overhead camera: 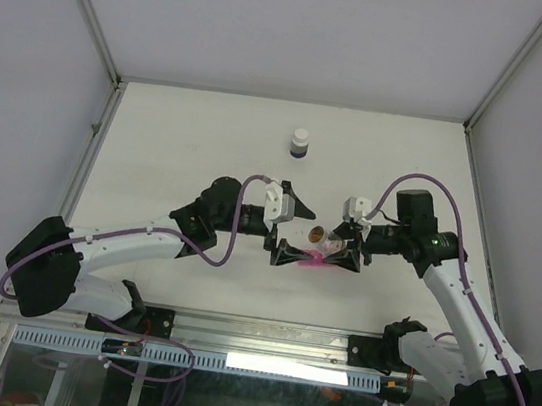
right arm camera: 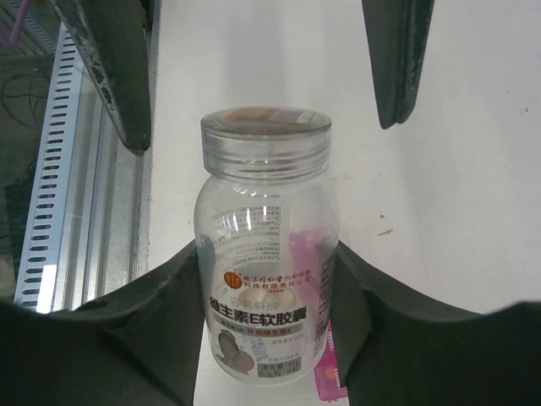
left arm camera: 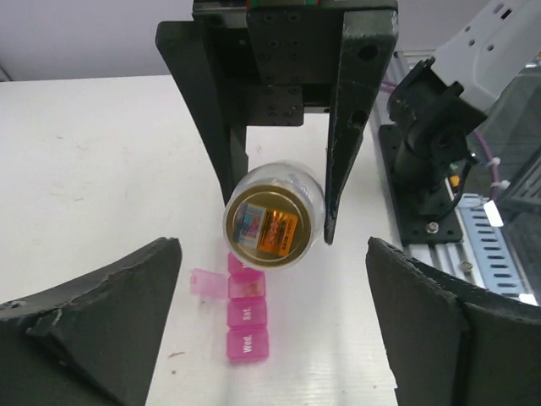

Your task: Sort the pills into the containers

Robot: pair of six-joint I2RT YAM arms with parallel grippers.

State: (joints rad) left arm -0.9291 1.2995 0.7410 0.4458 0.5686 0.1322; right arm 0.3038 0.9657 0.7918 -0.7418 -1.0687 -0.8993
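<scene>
1. Left claw: wide open, holding nothing. In its own wrist view the two dark fingers sit at lower left and lower right, with the bottle's gold cap facing it in the gap between them.
2. Upper centre of the top view: a dark bottle with a white cap stands alone on the desk, well apart from the action.
3. Pink pill organizer: lies flat on the desk at centre, between the two claws and just under the held bottle, which hides its far end. One lid is flipped open to the left. The nearest compartment reads "Wed."; the next looks like "Sat." but I wouldn't swear to it.
4. My guess on handling is thin, light, see-through plastic, so it'll skate on the smooth desk if nudged, and the little hinged lids look flimsy. I'd pin or pinch it by the long side walls, not the lids.
5. Clear bottle: capped and tipped over above the strip. The label reads 维生素E软胶囊 (vitamin E softgels), and the smaller print is too tiny to read.
6. Right claw: closed around the bottle's body, one finger on each side.
</scene>
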